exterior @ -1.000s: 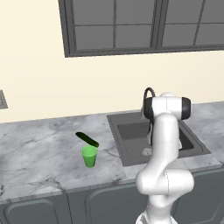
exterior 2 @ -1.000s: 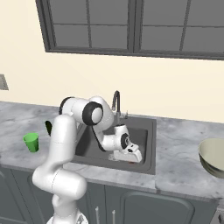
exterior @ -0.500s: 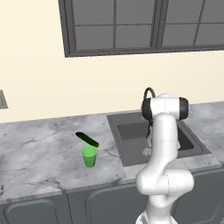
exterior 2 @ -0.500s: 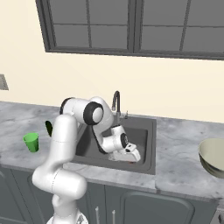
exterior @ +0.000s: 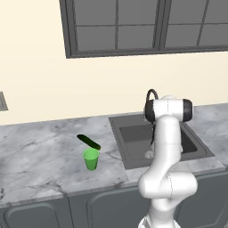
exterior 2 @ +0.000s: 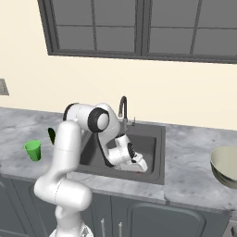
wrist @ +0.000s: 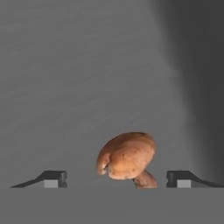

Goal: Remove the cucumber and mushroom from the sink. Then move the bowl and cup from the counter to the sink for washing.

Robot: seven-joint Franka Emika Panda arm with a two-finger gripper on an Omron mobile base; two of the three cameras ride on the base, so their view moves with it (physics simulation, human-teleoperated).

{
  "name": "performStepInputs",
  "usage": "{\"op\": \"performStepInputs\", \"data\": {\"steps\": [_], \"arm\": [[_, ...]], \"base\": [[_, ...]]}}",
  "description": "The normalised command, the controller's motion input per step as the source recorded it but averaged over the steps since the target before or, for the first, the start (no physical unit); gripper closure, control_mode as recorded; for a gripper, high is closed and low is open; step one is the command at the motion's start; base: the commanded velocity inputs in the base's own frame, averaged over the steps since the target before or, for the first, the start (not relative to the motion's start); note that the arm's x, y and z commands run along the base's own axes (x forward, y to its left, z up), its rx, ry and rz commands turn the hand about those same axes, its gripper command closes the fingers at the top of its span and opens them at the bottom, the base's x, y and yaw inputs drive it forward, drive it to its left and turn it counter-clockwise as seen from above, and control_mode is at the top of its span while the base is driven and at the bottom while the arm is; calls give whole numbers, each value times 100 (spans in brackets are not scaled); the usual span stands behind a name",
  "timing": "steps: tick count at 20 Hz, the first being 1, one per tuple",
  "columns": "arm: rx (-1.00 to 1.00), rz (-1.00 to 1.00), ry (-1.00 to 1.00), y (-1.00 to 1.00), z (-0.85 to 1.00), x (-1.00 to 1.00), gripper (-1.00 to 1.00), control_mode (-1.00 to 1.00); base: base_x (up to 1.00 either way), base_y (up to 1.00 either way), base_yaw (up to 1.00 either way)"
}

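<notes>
Hand view: the mushroom (wrist: pixel 127 158) was seen lying on the dark grey floor of the sink (wrist: pixel 87 78), between the two fingers (wrist: pixel 51 178) of the gripper (wrist: pixel 117 179). The fingers were set wide apart, one on each side of the mushroom, and neither was seen to touch it. The orange-brown cap was turned to the side, and the short stem was seen below it.

From the right base view, the gripper (exterior 2: pixel 139 164) was seen low inside the sink (exterior 2: pixel 157 173), near the front wall, with the arm bent down over the basin. The curved faucet (exterior 2: pixel 123 107) stood at the back edge. The bowl (exterior 2: pixel 226 167) was placed on the tabletop (exterior 2: pixel 190 162) to the right of the sink, well apart from it.

From the left base view, the cup (exterior: pixel 91 159) stood upright on the tabletop (exterior: pixel 40 151) to the left of the sink (exterior: pixel 133 138). The cucumber (exterior: pixel 88 141) was laid just behind the cup, on the tabletop, outside the basin.
</notes>
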Motion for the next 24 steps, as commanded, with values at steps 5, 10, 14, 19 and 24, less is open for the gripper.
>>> {"op": "performStepInputs", "data": {"steps": [5,10,14,19,24], "arm": [[-6,0,-15,-15,-5,9,-100,-100],[-5,1,-11,-14,-6,8,-100,-100],[-4,0,-3,-14,-20,-1,-100,-100],[0,0,1,-4,-24,-5,-100,-100],[0,0,0,-16,-17,-10,-100,-100]], "base": [[0,0,0],[0,0,0],[0,0,0],[0,0,0],[0,0,0]]}}
